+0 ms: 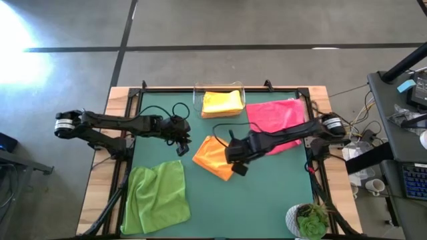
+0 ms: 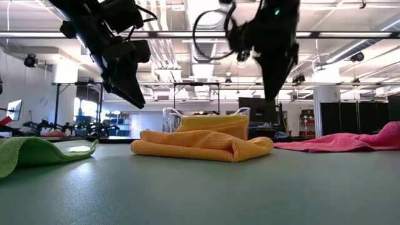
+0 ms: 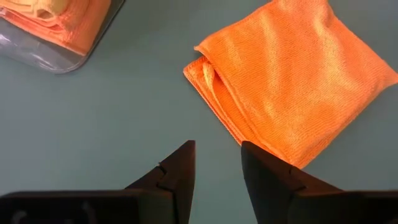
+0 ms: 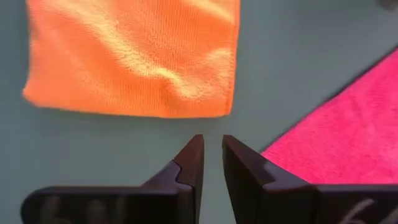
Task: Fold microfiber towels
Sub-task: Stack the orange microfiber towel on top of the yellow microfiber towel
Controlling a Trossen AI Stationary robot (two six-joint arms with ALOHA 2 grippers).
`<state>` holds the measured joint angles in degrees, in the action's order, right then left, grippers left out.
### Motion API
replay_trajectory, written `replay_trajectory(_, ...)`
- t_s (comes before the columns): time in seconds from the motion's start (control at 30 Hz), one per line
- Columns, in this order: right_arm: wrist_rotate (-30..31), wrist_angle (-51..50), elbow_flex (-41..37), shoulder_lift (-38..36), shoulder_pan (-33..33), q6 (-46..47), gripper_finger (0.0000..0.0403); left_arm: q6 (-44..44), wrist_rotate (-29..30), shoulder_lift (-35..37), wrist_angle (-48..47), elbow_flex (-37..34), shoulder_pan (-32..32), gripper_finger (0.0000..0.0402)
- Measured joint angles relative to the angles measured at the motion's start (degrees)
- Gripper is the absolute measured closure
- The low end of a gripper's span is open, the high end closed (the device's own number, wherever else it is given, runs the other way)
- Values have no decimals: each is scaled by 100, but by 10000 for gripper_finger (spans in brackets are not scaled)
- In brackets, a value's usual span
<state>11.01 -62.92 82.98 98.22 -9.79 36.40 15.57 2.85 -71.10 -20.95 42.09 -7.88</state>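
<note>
A folded orange towel point(image 1: 213, 158) lies flat on the green table top near its middle, its layered edge point(image 3: 211, 93) showing in the left wrist view. My left gripper point(image 1: 181, 145) hovers open just left of it, above the table, nothing between its fingers point(image 3: 180, 163). My right gripper point(image 1: 239, 165) hangs above the towel's right corner, pointing down, its fingers point(image 4: 191, 155) a narrow gap apart and empty. A hot pink towel point(image 1: 275, 118) lies spread at the far right. A lime green towel point(image 1: 157, 197) lies loosely rumpled at the near left.
A clear plastic bin point(image 1: 220, 90) at the far edge holds folded yellow and orange towels point(image 1: 221, 103). A potted plant point(image 1: 310, 220) stands at the near right corner. Bare green table shows between the orange towel and the near edge.
</note>
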Motion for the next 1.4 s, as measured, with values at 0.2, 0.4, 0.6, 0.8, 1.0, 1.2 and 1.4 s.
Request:
replay_trajectory(0.2, 242, 63, -526, -752, -458, 821, 351, 51, -16, -1, -135, 41, -2, 252)
replay_trajectory(0.4, 277, 279, -1446, -1445, -1157, 2384, 351, 57, -102, -1, -232, 251, -66, 191)
replay_trajectory(0.6, 308, 1825, -2658, -2005, -1678, 4090, 351, 26, -1459, -2, 49, 262, -304, 174)
replay_trajectory(0.8, 625, 4131, -3698, -2202, -1760, 5362, 351, 62, -1616, -312, 231, 146, -383, 173)
replay_trajectory(1.0, 1360, 4997, -4167, -2088, -1756, 6228, 351, 212, -1958, -989, 680, 138, -380, 173)
replay_trajectory(1.2, 1453, 5011, -4176, -1899, -1673, 6280, 345, 230, -2292, -1559, 703, 160, -390, 173)
replay_trajectory(1.4, 1452, 4994, -4178, -1709, -1476, 6274, 294, 228, -2345, -1774, 784, 177, -417, 173)
